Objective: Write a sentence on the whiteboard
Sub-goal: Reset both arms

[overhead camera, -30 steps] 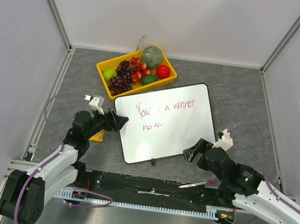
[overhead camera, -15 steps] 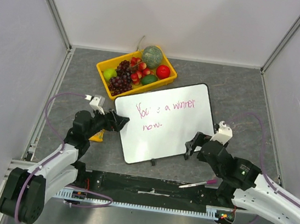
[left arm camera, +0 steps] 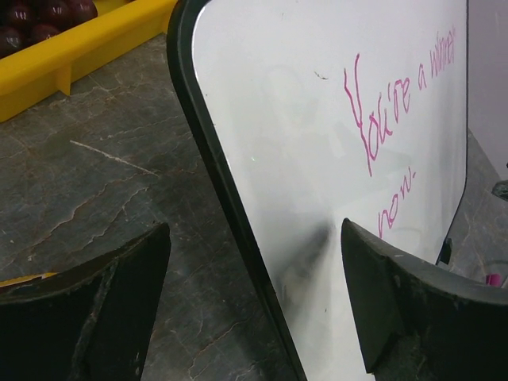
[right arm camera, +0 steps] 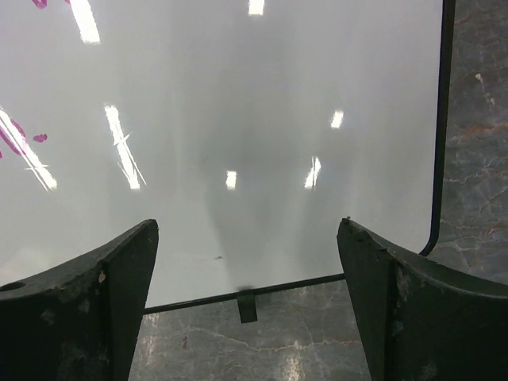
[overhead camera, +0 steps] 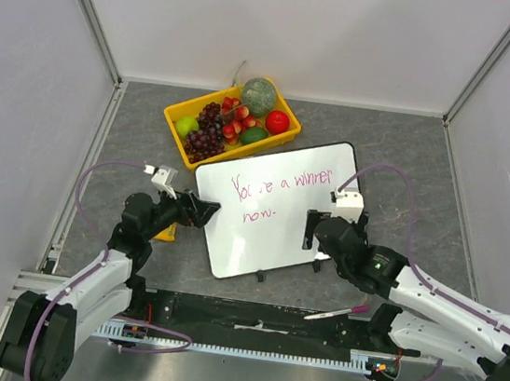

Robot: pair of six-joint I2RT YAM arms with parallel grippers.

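Observation:
The whiteboard (overhead camera: 281, 208) lies flat at the table's middle, with "You're a winner now." in pink across its upper half. My left gripper (overhead camera: 205, 210) stands open astride the board's left rim. In the left wrist view the whiteboard (left arm camera: 317, 143) runs between the fingers of the left gripper (left arm camera: 254, 262), one finger over the table and one over the white face. My right gripper (overhead camera: 311, 228) hovers open over the board's near right part. In the right wrist view the right gripper (right arm camera: 248, 230) frames the whiteboard (right arm camera: 238, 119) and a black clip (right arm camera: 248, 304) on its near edge.
A yellow tray (overhead camera: 175, 119) of fruit stands behind the board's far left corner; the yellow tray (left arm camera: 87, 48) also shows in the left wrist view. A pink marker (overhead camera: 338, 312) lies on the black strip by the arm bases. A small yellow object (overhead camera: 165, 231) lies under the left arm.
My right arm has swung left and forward, from beside the board's near right edge to over its face. The left gripper has opened a little wider in place.

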